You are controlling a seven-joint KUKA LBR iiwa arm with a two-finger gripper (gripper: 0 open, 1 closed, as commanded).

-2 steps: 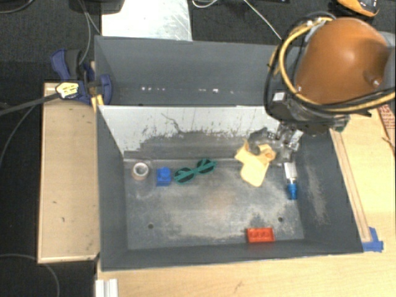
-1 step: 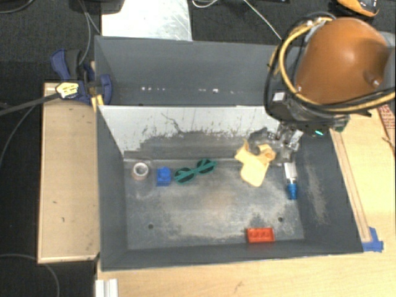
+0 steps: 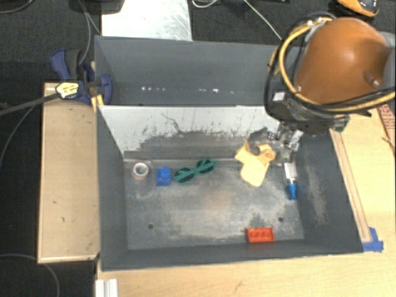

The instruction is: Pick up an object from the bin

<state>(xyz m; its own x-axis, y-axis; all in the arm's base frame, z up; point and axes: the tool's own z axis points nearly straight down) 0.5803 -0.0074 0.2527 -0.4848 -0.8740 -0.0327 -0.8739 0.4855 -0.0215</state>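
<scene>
Yellow lump, pale and irregular with an orange patch at its upper edge, lies on the floor of the grey bin, toward the far right and close to the foot of the back wall. The claw hangs against its upper right edge, below an orange-domed arm reaching in from the right. Whether it is wide, narrow or gripping cannot be told. Its position suggests this lump is the likely target. Just right of the lump lies a blue and white pen-like stick, close enough to be nudged. Well apart are a red brick at the near edge and, to the left, a green loop, a blue block and a small silver ring.
</scene>
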